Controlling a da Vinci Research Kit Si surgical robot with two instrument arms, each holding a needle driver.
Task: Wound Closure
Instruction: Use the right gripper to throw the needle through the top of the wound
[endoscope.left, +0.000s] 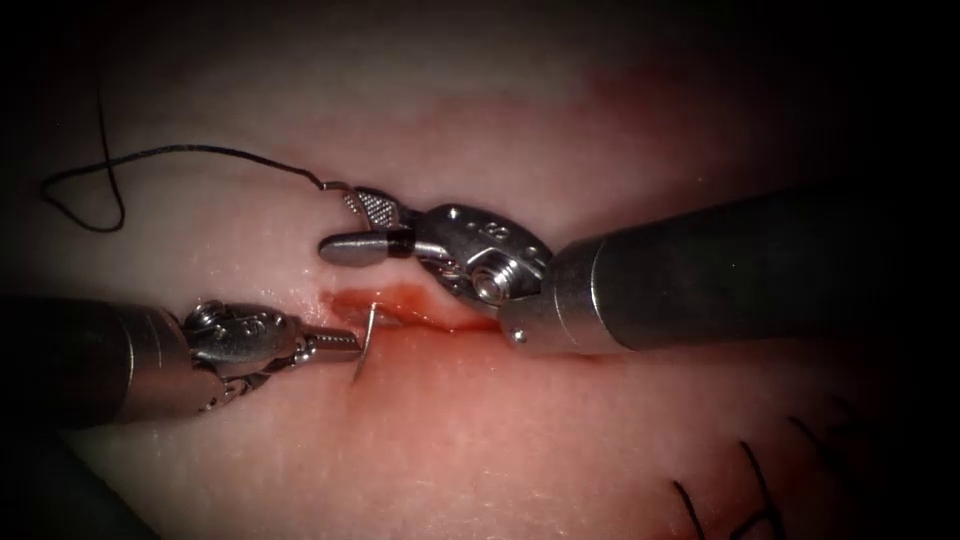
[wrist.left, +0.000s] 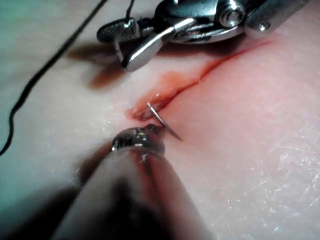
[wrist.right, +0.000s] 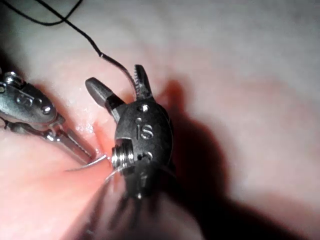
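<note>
The left tool (endoscope.left: 345, 344) is closed on the needle (endoscope.left: 366, 340) near mid-curve, at the left end of the cut (endoscope.left: 420, 305) in the tissue (endoscope.left: 520, 440); one needle end sits in the cut. The right tool (endoscope.left: 350, 225) hangs open above the cut, holding nothing. The thread (endoscope.left: 180, 152) lies looped at upper left.

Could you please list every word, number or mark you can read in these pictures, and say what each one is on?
"is": stamped on the right tool's wrist body, as it reads in the right wrist view.
Stamped marks on the right tool's wrist body in the endoscope view: too small to read.
Stamped marks on the left tool: too blurred to read.
Dark pen strokes on the tissue: no readable characters.
</note>
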